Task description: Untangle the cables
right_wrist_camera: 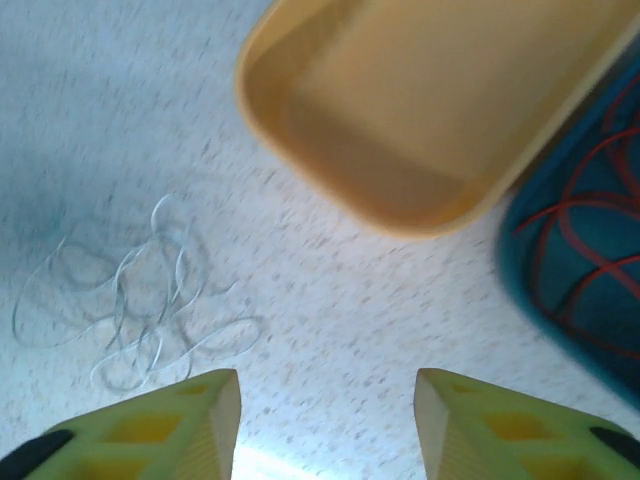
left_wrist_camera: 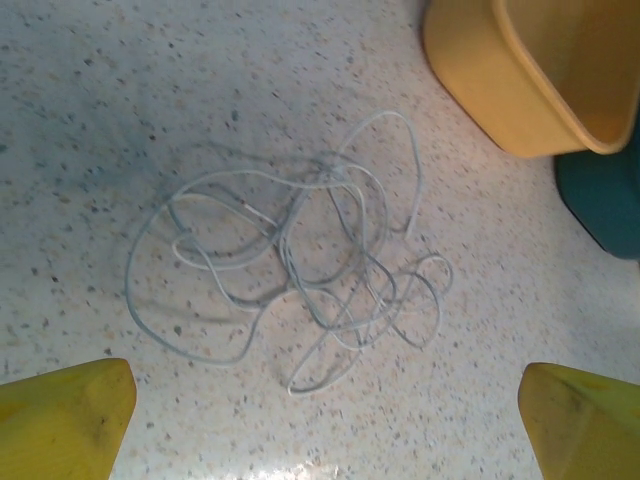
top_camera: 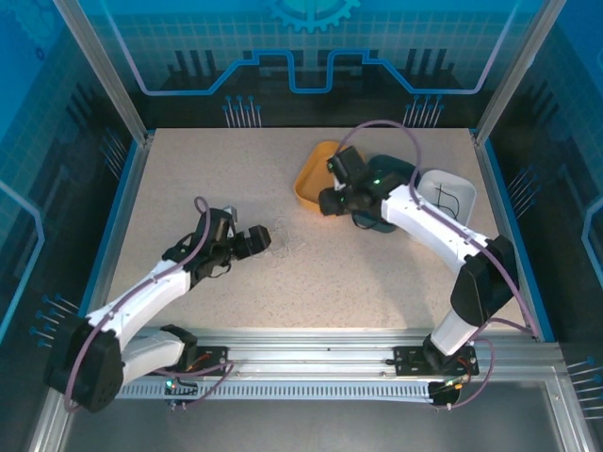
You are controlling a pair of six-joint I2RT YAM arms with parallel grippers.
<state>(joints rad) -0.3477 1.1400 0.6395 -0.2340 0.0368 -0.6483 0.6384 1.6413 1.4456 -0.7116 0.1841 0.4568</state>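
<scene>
From above, the left tool [top_camera: 261,239] hung just beside a thin white wire tangle [top_camera: 285,241] on the speckled counter [top_camera: 188,179]. A black wire [top_camera: 448,197] lay in the white plastic tray [top_camera: 464,179]. The left wrist view showed that tool spread wide and empty over the tangle. In the right wrist view, the right tool [right_wrist_camera: 325,410] stood partly open and empty, and a red wire [right_wrist_camera: 585,235] lay in the teal tray [right_wrist_camera: 520,270]. Two strands seemed sorted, with the white knot left to do.

I'm in a robotics lab cell: a speckled bench [top_camera: 236,282] boxed in by aluminium frame posts [top_camera: 99,66], blue wall panels [top_camera: 311,47] printed with circuit lines and a gear, my arm bases [top_camera: 429,358] bolted to a slotted metal rail [top_camera: 320,363].
</scene>
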